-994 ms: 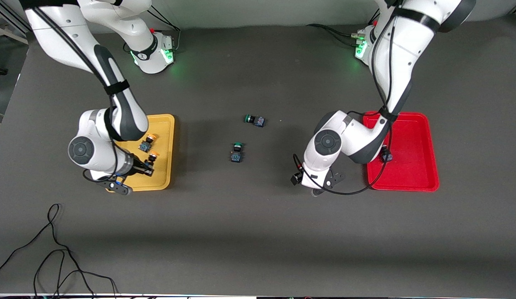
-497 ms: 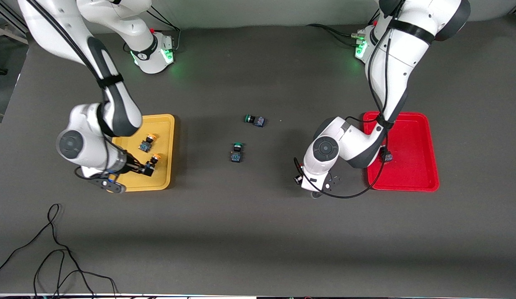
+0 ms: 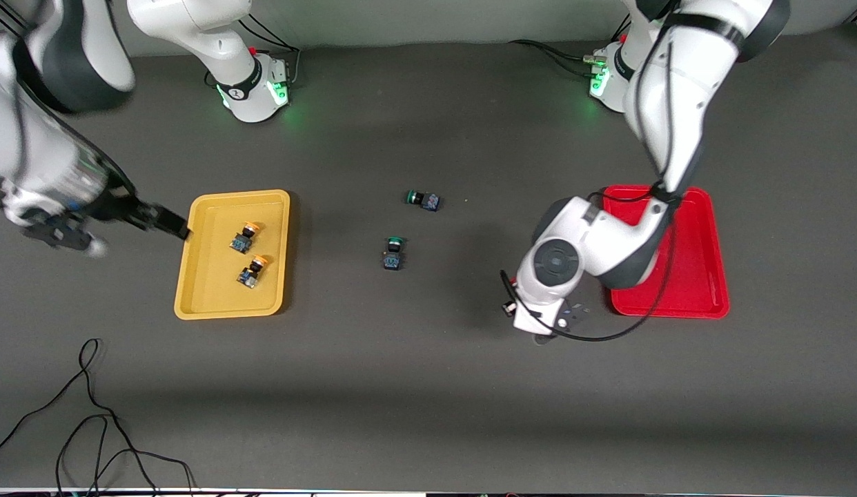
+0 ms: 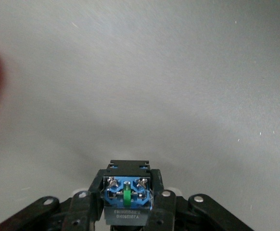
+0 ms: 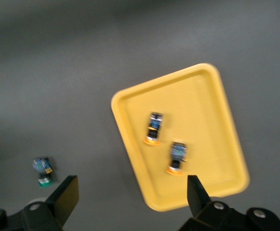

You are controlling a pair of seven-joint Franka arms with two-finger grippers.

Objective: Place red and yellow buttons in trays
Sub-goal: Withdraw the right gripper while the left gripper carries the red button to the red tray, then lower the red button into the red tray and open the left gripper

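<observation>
Two yellow-capped buttons (image 3: 243,238) (image 3: 250,270) lie in the yellow tray (image 3: 201,293); the right wrist view shows them too (image 5: 154,129) (image 5: 177,158). My right gripper (image 3: 174,225) (image 5: 130,190) hangs open and empty in the air over the table, just off that tray's rim toward the right arm's end. My left gripper (image 4: 127,202) is shut on a black-and-blue button (image 4: 127,185) whose cap is hidden. The left arm's wrist hovers over the table beside the red tray (image 3: 701,276) and covers part of it.
Two green-capped buttons (image 3: 423,199) (image 3: 393,252) lie on the dark table between the trays; one shows in the right wrist view (image 5: 44,172). A black cable (image 3: 90,414) loops near the front edge at the right arm's end.
The right gripper opened, left the second yellow button in the yellow tray, then rose and drew away off its rim. The left gripper shut on a button and lifted.
</observation>
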